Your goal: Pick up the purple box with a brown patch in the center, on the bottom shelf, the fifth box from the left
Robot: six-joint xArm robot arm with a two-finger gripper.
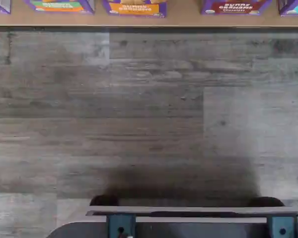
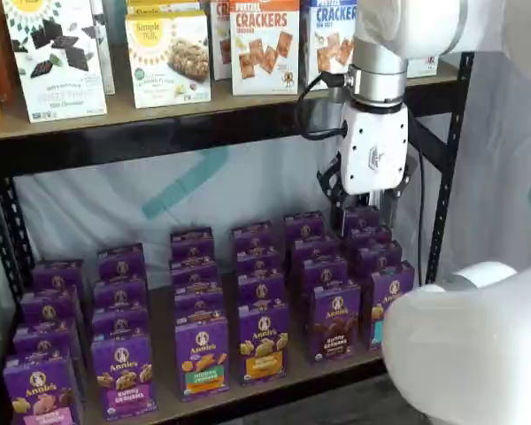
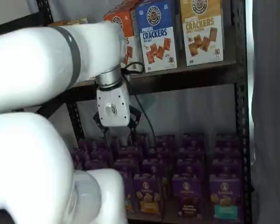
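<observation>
The purple box [image 2: 334, 323] stands upright at the front of its row on the bottom shelf [image 2: 279, 382], with a dark brown snack picture and "Bunny Grahams" lettering. It also shows in a shelf view [image 3: 187, 196] and, by its lower edge only, in the wrist view [image 1: 235, 7]. My gripper [image 2: 365, 212] hangs in front of the shelves, above and apart from the box, level with the rear cartons of the right-hand rows. Its two black fingers show a gap in both shelf views [image 3: 117, 135]. It is open and holds nothing.
Other purple cartons [image 2: 264, 341] flank the box in several rows. An upper shelf [image 2: 203, 119] holds cracker boxes [image 2: 264, 44]. A black rack post [image 2: 447, 168] stands at the right. My white arm links [image 3: 32, 140] fill the foreground. The wrist view shows grey plank floor [image 1: 149, 114] and the dark mount [image 1: 188, 220].
</observation>
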